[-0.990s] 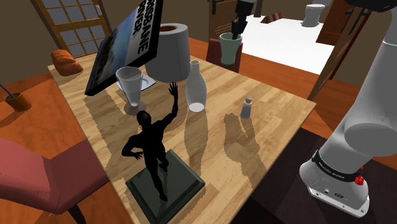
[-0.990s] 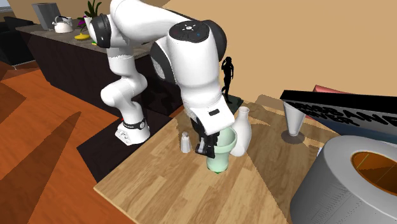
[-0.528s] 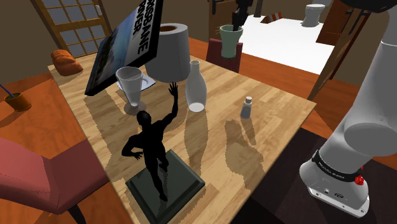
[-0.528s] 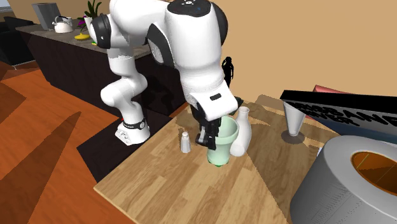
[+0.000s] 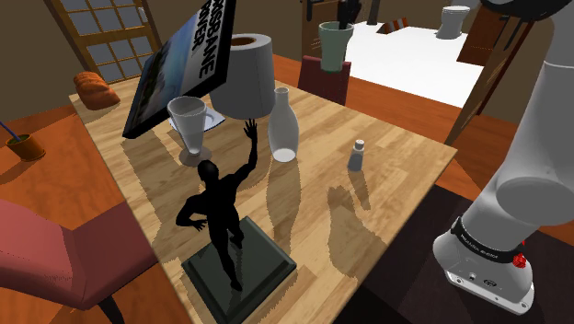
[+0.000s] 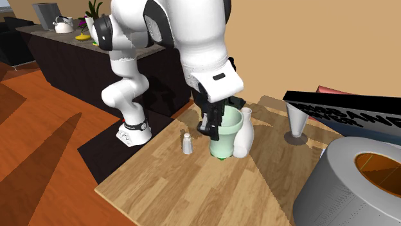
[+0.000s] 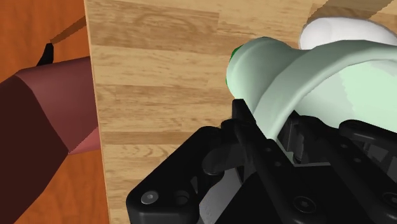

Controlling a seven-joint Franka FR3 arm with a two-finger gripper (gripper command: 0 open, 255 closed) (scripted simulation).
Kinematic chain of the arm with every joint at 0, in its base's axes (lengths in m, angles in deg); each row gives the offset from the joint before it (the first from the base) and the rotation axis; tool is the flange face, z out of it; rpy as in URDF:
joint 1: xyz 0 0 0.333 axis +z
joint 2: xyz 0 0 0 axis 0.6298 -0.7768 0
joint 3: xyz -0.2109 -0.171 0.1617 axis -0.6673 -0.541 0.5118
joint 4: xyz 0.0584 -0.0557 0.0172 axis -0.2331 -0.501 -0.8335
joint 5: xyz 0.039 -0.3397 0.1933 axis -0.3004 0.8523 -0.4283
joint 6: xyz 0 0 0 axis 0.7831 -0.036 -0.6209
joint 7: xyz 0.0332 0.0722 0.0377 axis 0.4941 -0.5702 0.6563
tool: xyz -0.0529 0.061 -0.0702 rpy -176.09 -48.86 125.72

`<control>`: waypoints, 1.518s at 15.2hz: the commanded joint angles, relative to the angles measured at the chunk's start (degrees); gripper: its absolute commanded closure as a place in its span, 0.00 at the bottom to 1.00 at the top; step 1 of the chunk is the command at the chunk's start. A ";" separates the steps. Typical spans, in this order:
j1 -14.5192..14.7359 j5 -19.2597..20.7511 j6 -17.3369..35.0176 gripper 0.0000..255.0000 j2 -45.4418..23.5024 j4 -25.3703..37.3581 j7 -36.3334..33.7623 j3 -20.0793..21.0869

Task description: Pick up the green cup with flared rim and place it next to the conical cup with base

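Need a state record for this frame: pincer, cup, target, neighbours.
pincer: shut on green cup
green cup: upright, appears lifted off the table
conical cup: upright on table, apart from green cup
white vase: on table, between the two cups
shaker: on table, on the robot base's side of the vase
placement: not yet done

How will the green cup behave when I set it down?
Likely tippy: the cup narrows to a small base below its flared rim. Seems rigid: undented at the gripper. Held by one wall, it may swing.
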 commanded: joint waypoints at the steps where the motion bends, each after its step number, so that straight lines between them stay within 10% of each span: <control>1: -0.18 -0.20 -1.83 1.00 -0.45 2.30 -0.37 0.00; 10: -2.55 -2.35 -10.93 1.00 -4.95 15.67 -1.31 -0.17; 23: 11.69 3.42 -3.01 1.00 4.77 2.23 -18.54 6.26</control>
